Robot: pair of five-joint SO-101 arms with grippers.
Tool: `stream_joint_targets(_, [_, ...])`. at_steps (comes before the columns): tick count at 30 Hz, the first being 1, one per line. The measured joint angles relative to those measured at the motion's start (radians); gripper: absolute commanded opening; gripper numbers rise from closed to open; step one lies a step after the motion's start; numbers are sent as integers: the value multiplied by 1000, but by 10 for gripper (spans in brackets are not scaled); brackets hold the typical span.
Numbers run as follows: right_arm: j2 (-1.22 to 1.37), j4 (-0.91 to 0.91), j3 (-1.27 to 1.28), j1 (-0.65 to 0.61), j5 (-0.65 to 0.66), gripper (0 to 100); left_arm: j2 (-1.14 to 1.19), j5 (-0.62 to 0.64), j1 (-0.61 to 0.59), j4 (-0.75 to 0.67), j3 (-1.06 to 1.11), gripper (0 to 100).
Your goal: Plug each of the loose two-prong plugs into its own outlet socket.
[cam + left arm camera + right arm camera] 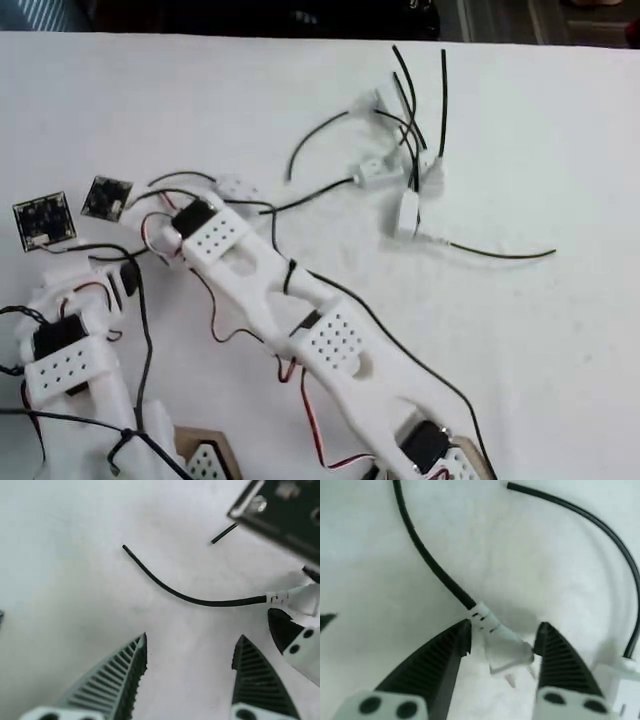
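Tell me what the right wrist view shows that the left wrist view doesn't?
Right wrist view: a white two-prong plug lying between the fingers of the open right tool, prongs visible. Left wrist view: a dark circuit board corner, and the open left tool with table between its fingers. Both: white table, black cords, an open ribbed tool.

Our left arm (65, 365) and right arm (330, 340) are white shells dotted with small holes — black motors set in, red and black cables trailing alongside. The left gripper (193, 642) and right gripper (504, 630) carry dark, ribbed, pointed fingers on white bases.
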Motion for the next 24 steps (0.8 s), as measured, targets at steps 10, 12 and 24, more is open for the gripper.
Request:
stream_joint_targets(10, [-52,187,3,38,9,18,0,0,0,0,0,275])
stream_joint_targets(12, [-69,245,5,49,9,18,0,0,0,0,0,275])
stream_joint_targets(24, [-135,545,26,101,-66,18,0,0,44,0,0,274])
